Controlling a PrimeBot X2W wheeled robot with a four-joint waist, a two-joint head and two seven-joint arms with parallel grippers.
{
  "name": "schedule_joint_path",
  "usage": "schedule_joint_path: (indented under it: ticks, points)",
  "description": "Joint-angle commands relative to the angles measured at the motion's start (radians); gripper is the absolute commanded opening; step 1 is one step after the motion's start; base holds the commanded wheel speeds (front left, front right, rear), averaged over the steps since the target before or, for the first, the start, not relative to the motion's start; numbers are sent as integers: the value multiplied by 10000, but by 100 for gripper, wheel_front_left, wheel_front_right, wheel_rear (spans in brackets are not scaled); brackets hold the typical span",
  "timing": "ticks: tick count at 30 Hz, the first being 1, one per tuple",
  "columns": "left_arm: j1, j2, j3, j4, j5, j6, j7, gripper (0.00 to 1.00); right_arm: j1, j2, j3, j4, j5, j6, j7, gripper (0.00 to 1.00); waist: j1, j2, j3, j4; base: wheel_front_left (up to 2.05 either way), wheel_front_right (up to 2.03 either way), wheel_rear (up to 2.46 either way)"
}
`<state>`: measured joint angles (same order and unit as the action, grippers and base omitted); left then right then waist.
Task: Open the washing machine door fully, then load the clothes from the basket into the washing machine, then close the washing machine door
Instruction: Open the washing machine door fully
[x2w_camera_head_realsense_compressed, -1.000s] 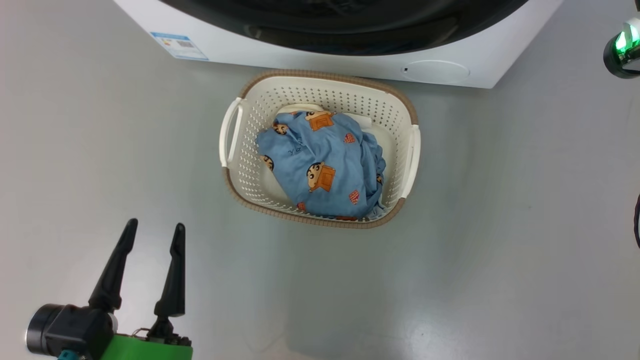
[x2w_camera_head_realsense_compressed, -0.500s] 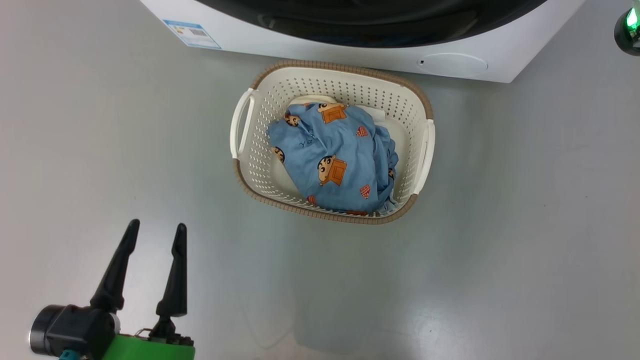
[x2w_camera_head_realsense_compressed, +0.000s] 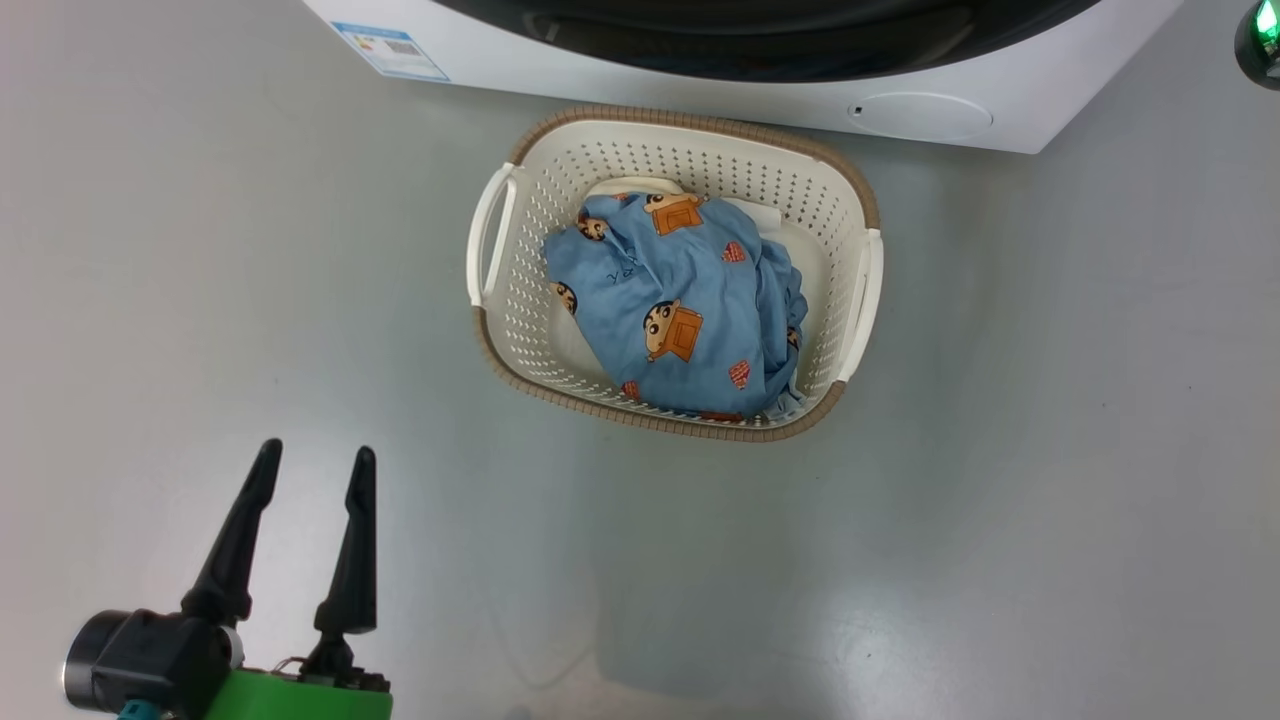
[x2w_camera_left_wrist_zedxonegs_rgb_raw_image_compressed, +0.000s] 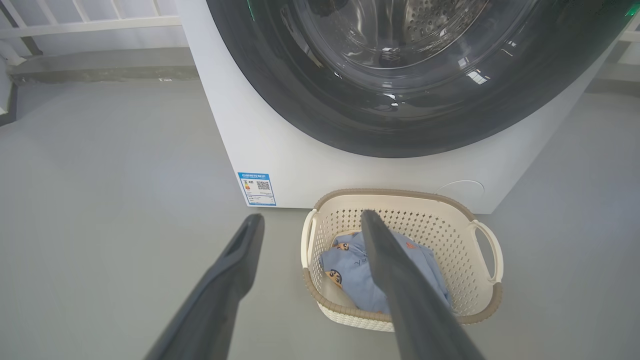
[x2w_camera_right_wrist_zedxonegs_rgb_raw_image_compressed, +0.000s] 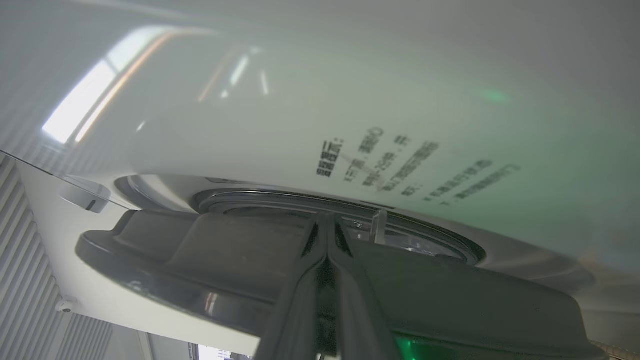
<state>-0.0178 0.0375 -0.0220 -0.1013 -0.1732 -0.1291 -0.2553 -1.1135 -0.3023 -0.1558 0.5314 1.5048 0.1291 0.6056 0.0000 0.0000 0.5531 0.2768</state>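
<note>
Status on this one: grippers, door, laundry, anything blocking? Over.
Left gripper open, empty, over floor left of basket. Right gripper shut, tips at washing machine door rim; door not swung open. Clothes in basket, close before the door.

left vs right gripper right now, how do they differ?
Jaws: the left gripper is open, fingers spread; the right gripper is shut, fingers pressed together.
Place: the left hangs over bare floor, apart from the basket; the right has its tips at the edge of the door.
Shared: each has two long dark fingers, and neither holds the clothes.
</note>
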Motion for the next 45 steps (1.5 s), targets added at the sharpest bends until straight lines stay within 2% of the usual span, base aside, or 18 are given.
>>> schedule_joint_path:
  ticks: [1,24,45]
  points:
    - [132,131,346,-149,-117,-15,-65,100,-233,37,145,-237,-79,16,61,0,0,0,10,20,0,0,0]
    - [72,128,278,-48,-190,-15,-65,100,-227,48,673,-91,-176,16,297,0,0,0,-67,-40,0,0,0]
    - [-122,128,432,-32,-351,-15,-65,100,-5,400,1440,-395,-174,16,708,0,0,0,-220,-217,0,0,0]
